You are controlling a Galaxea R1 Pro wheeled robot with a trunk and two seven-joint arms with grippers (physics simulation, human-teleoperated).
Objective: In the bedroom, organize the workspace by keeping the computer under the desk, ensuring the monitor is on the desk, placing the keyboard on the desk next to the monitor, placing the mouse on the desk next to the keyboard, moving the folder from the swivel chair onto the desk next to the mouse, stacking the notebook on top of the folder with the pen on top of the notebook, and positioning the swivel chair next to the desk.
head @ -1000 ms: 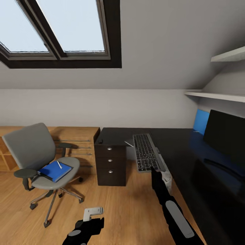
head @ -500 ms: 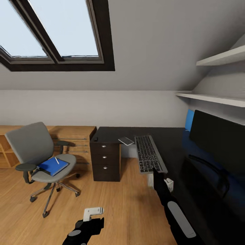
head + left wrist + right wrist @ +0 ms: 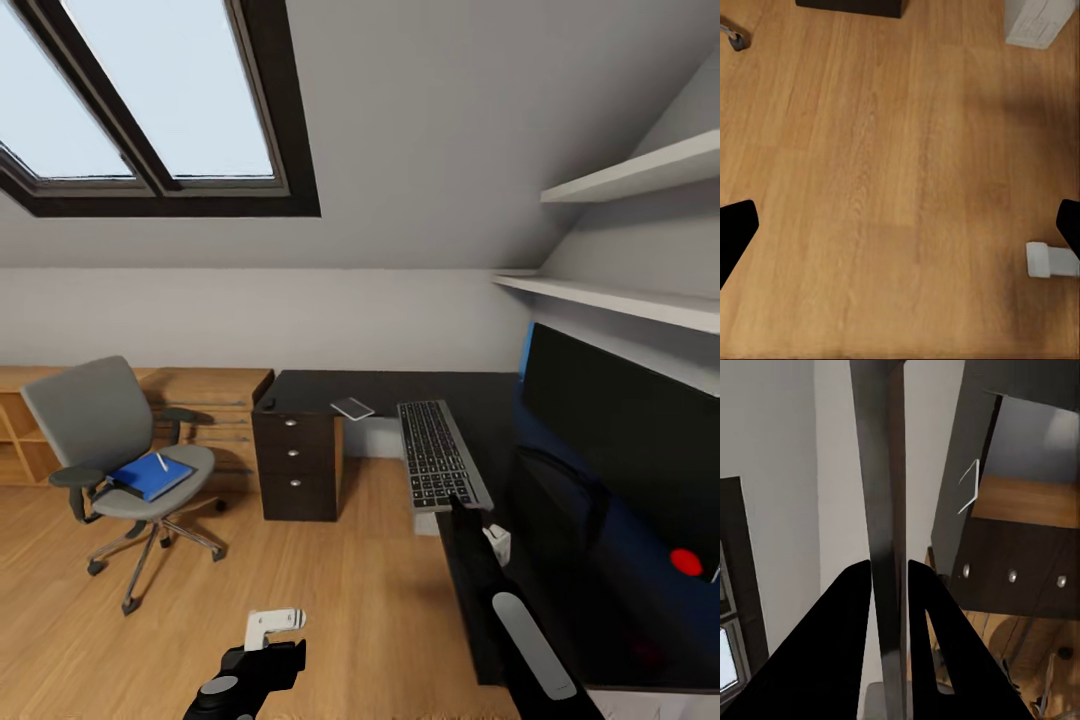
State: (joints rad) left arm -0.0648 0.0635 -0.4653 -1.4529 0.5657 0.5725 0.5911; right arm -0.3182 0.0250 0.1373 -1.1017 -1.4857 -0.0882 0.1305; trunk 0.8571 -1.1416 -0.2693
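My right gripper [image 3: 462, 503] is shut on the near end of the grey keyboard [image 3: 438, 462], which sits level over the front edge of the dark desk [image 3: 470, 392]. In the right wrist view the keyboard [image 3: 886, 495] shows edge-on between my fingers [image 3: 847, 607]. The black monitor [image 3: 620, 425] stands on the desk to the right. On the left, the grey swivel chair [image 3: 95, 415] carries the blue folder and notebook [image 3: 148, 477] with a pen [image 3: 161, 462] on top. My left gripper [image 3: 262, 650] hangs open over the wooden floor [image 3: 892, 187].
A dark drawer unit [image 3: 295, 465] forms the desk's left end, with a flat pale object [image 3: 352, 408] and a small dark item [image 3: 268, 403] on top. A white box [image 3: 1039, 19] stands under the desk. Shelves [image 3: 620, 180] line the right wall. A red object [image 3: 685, 560] lies near the monitor.
The head view has turned right, so everything has slid left in the picture and a red object now shows by the monitor. The keyboard stays in my right gripper.
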